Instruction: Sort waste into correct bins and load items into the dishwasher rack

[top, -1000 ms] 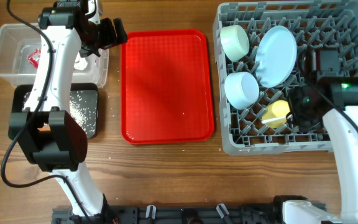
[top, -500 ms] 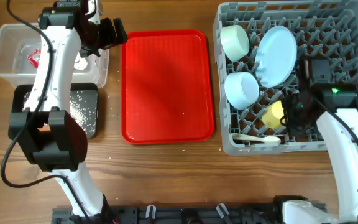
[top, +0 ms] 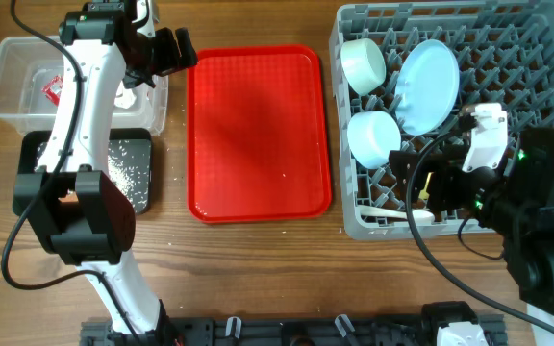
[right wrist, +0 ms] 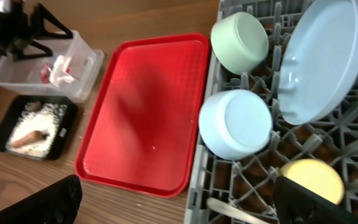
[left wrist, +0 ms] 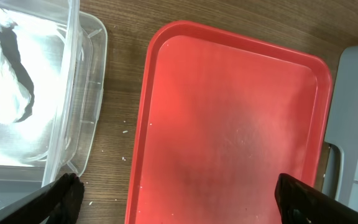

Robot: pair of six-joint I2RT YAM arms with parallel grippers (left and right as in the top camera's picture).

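The grey dishwasher rack holds two pale-blue bowls, the plate, the yellow cup and the white spoon, which lies flat by the front wall. My right gripper hangs open and empty high above the rack's left half. My left gripper is open and empty over the red tray's left edge, beside the clear tub. The tub contains the red wrapper and white paper. The black tray carries the carrot, rice and a brown lump.
The flat red serving tray lies between the bins and the rack, bare but for a few specks. A few rice grains dot the wood near the tub. The raised right arm covers the rack's front right part in the overhead view.
My right gripper opened and let go of the spoon, which now lies in the rack's front row. The right arm then lifted up and back. The left arm has not moved.
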